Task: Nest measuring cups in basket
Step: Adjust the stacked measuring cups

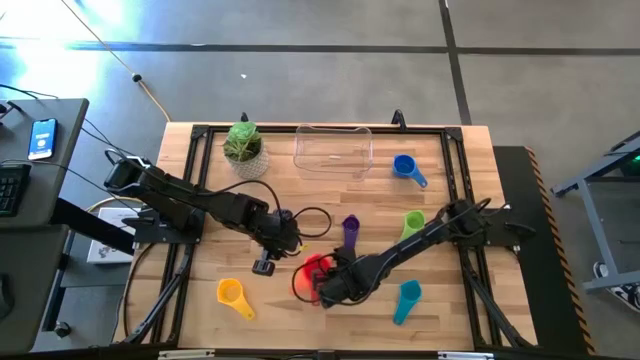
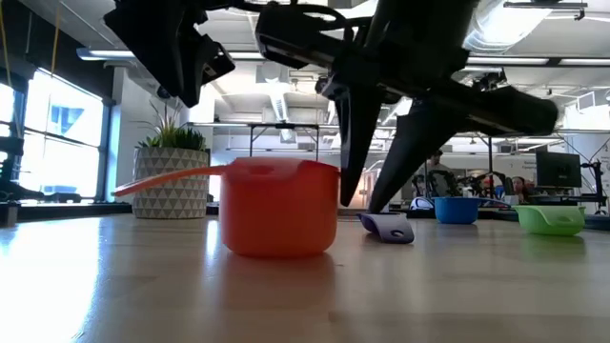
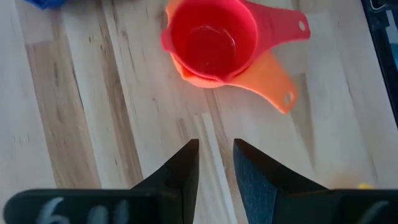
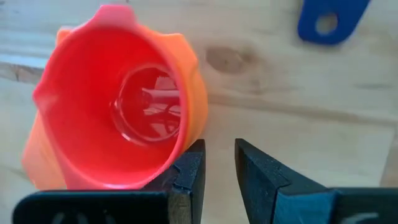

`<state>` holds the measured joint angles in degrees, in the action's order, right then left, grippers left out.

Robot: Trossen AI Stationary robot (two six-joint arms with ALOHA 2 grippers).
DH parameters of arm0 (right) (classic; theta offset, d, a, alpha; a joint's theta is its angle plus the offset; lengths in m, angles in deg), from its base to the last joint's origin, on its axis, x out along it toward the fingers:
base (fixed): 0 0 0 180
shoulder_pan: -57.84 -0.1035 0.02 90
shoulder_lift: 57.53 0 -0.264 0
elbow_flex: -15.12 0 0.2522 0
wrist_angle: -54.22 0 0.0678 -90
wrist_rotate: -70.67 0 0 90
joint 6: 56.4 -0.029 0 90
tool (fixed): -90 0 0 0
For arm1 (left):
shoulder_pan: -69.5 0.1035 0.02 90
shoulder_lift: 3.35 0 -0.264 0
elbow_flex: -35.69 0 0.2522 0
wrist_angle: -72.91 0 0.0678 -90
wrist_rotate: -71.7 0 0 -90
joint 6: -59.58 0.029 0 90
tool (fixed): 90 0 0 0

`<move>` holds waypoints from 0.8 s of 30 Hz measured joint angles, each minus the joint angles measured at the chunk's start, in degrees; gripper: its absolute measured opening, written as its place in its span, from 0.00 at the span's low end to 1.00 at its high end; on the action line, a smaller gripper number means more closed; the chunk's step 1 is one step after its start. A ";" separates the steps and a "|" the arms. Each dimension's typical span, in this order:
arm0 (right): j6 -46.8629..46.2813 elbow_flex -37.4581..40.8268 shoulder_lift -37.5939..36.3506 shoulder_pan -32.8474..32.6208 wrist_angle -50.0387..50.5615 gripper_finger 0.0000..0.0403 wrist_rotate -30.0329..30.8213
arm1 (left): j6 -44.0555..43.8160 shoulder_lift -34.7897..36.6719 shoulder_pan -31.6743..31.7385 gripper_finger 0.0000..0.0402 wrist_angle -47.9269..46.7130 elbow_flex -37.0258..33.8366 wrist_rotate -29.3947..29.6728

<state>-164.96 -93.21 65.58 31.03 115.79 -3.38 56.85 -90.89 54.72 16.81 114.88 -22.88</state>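
Red cup (image 4: 118, 106) nested in orange cup (image 3: 273, 84): light, stiff, probably slippery; grip rim or handle. Right hand (image 4: 217, 165) and left hand (image 3: 214, 165) slightly parted, empty.

from table height i saw the red cup (image 2: 281, 217) sitting upright on the wooden table (image 2: 286, 295), close to the lens, with a thin orange handle (image 2: 162, 180) sticking out from it toward the white-potted plant (image 2: 173, 171) behind. two dark fingers (image 2: 355, 133) came down from above just beside the cup's far side — a narrow gap stood between them, nothing in it. more dark arm hardware (image 2: 176, 43) hung overhead. a purple cup (image 2: 388, 227) lay tipped over on the table just past the fingers, and farther off a blue cup (image 2: 457, 209) and a green cup (image 2: 551, 219) sat upright, well apart from the red one.
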 joint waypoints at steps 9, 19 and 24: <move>3.45 0.02 -0.29 1.24 0.31 0.19 -3.14 | -5.70 0.00 -0.89 0.22 -2.58 0.00 -5.48; 5.32 0.02 -3.79 -0.63 4.27 0.19 -3.13 | -12.97 0.00 -7.63 0.22 -2.33 0.00 0.98; 7.12 0.02 -4.39 -0.76 2.88 0.19 -7.13 | -19.36 -1.32 -8.72 0.22 0.44 0.13 3.82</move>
<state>-157.84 -93.19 61.19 30.27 118.66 -10.51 37.49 -92.21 46.00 17.25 115.01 -19.06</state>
